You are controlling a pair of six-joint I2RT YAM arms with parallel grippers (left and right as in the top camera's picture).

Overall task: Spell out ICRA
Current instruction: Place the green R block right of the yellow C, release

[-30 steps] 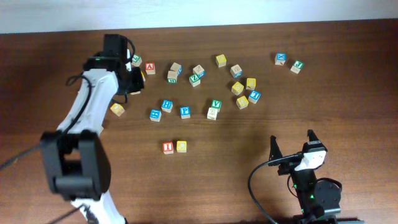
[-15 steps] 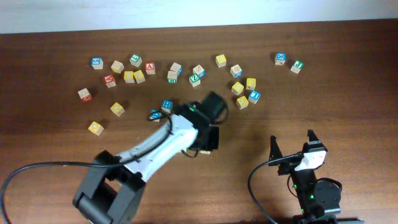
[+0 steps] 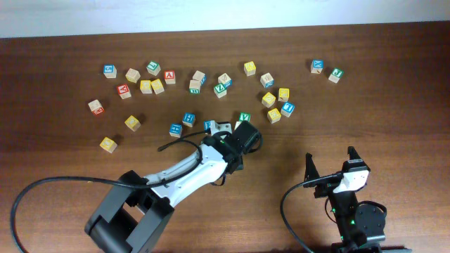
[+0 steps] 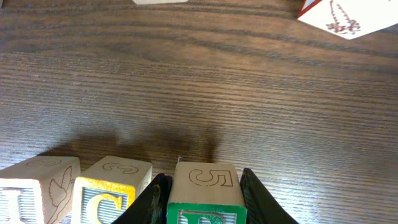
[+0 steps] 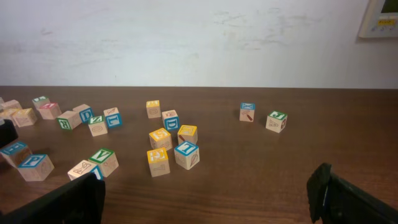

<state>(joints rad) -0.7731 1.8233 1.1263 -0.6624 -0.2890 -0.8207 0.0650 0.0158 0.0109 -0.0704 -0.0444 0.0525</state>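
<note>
Green-bordered cube (image 4: 203, 193): light wood, brown engraved 5 on top. C cube (image 4: 112, 186): yellow border. Desk (image 4: 205, 87): dark brown, fine streaked grain.

I see soft, even light from above. Overhead, the table (image 3: 394, 105) looks bright and sharp. My left wrist view shows a dark, fuzzy shadow (image 4: 149, 142) on the wood behind the green-edged block (image 4: 205, 186). The wall (image 5: 186, 37) glows white.

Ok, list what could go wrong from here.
The left tool grips the green-bordered cube with one finger close beside the C cube; opening could knock C out of line. The A cube sits among close neighbours, so picking it may disturb them.
</note>
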